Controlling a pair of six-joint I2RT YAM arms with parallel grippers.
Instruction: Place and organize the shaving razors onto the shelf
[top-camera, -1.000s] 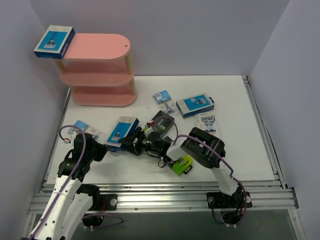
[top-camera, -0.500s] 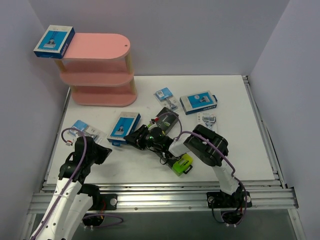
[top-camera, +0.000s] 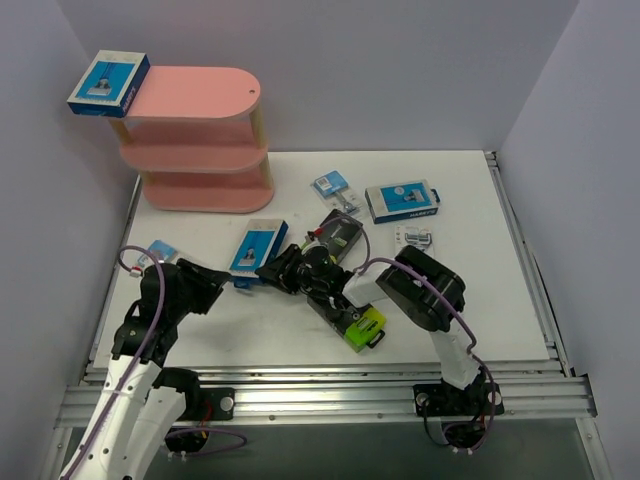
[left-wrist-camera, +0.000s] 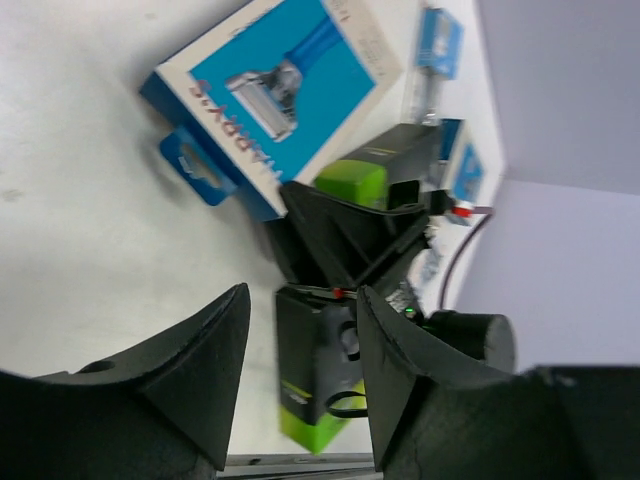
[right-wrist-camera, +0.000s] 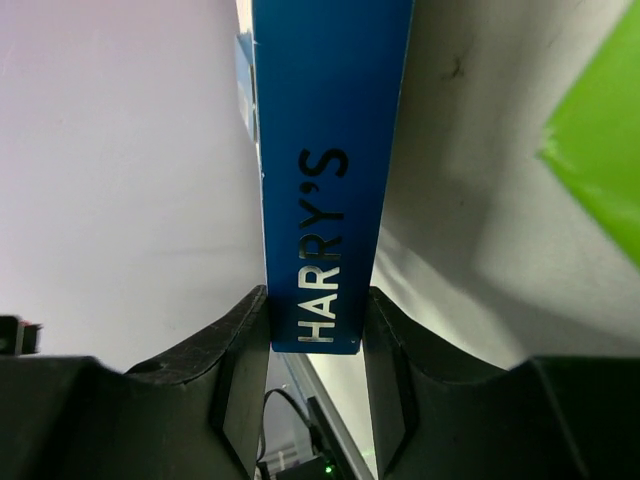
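between the right fingers (right-wrist-camera: 240, 380), the blue box (right-wrist-camera: 325, 150) is cropped above.

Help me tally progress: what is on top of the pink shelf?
One blue-and-white razor box lies on the shelf, at the top board's left end, overhanging it; the rest is bare. Lower tiers are mostly hidden under the boards above.

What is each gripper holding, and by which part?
Right gripper grips the blue Harry's box across its thickness at one end. Left gripper holds nothing.
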